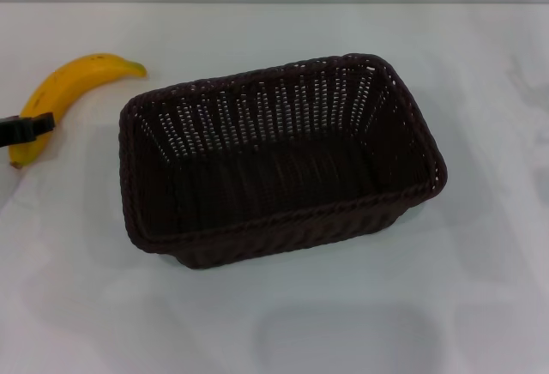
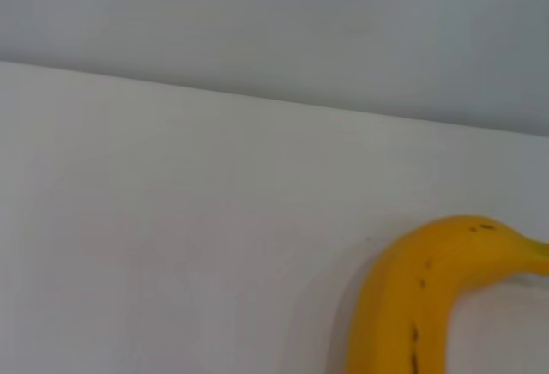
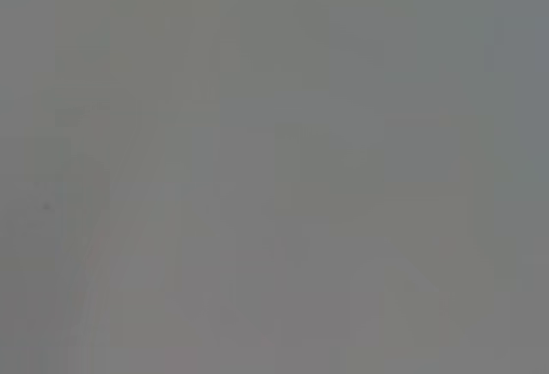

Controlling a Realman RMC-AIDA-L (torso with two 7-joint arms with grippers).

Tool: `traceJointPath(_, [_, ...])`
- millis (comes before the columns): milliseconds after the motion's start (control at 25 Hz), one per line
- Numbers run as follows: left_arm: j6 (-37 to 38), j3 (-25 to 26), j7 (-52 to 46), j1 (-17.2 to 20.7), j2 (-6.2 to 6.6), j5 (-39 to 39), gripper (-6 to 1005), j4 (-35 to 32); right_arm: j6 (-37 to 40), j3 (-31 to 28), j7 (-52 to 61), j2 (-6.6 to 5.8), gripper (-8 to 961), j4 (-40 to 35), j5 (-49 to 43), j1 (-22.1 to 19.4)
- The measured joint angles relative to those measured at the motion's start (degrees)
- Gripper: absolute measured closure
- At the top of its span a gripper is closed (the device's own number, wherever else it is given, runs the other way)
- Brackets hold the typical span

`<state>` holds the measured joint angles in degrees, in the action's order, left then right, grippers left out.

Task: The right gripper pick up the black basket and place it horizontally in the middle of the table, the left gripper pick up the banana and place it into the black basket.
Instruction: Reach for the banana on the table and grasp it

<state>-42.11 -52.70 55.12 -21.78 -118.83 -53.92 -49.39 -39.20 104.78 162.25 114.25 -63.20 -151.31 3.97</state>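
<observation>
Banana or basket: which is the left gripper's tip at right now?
The banana. The left gripper overlaps its lower end at the table's left edge; the black basket sits apart, mid-table.

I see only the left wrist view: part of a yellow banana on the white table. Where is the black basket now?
Observer: The black basket stands in the middle of the table, long side across, with nothing inside.
Operator: Is the left claw near the banana?
Observer: Yes. In the head view the left claw lies across the banana near its nearer end; contact I cannot judge.
Operator: And the right claw?
Observer: It shows in no view.
</observation>
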Motion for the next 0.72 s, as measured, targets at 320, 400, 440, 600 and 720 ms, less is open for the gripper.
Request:
traceJointPath(320, [0.01, 0.08, -0.27, -0.11, 0.08, 0.09, 521, 0.00, -0.07, 0.08, -0.01, 0.09, 95, -0.62, -0.58, -0.24])
traceJointPath(400, [0.28, 0.08, -0.34, -0.22, 0.09, 0.35, 521, 0.00, -0.16, 0.08, -0.01, 0.09, 95, -0.63, -0.58, -0.28])
traceJointPath(440, [0.43, 0.08, -0.36, -0.27, 0.09, 0.46, 521, 0.00, -0.19, 0.08, 0.00, 0.09, 95, -0.63, -0.58, -0.32])
traceJointPath(600, [1.03, 0.06, -0.30, -0.37, 0.08, 0.50, 521, -0.18, -0.23, 0.03, 0.01, 0.18, 95, -0.63, -0.58, -0.60])
traceJointPath(720, [2.17, -0.05, 0.15, -0.12, -0.01, -0.47, 521, -1.30, -0.28, 0.02, 0.09, 0.20, 96, -0.63, -0.57, -0.80])
